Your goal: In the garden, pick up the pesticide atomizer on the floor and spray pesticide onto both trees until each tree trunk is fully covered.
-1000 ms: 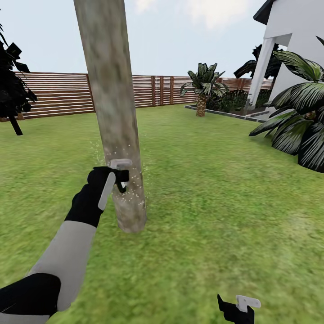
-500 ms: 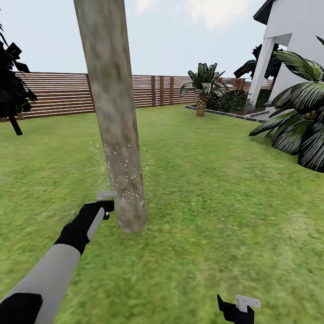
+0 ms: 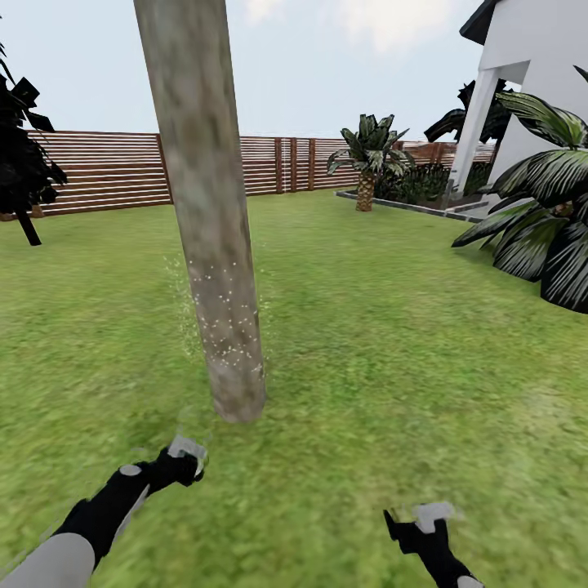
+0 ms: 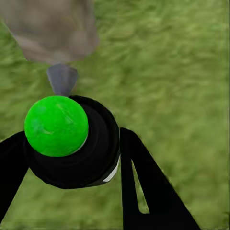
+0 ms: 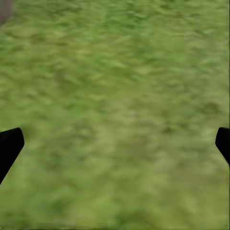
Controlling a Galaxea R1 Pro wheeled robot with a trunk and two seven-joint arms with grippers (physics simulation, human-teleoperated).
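I am holding the pesticide atomizer (image 4: pixel 72 141) clenched between the left gripper's (image 4: pixel 67 158) fingers, its green cap facing the wrist camera, low over the grass (image 3: pixel 367 367) just short of the trunk's foot. My right gripper (image 5: pixel 115 143) is hanging spread wide and empty above the lawn. Ahead, the tree trunk (image 3: pixel 214 269) is carrying white pesticide specks (image 3: pixel 220 327) on its lower stretch; higher up it is looking bare, so I judge this trunk only partly covered and the second tree unstarted. The fence (image 3: pixel 98 171) is running behind.
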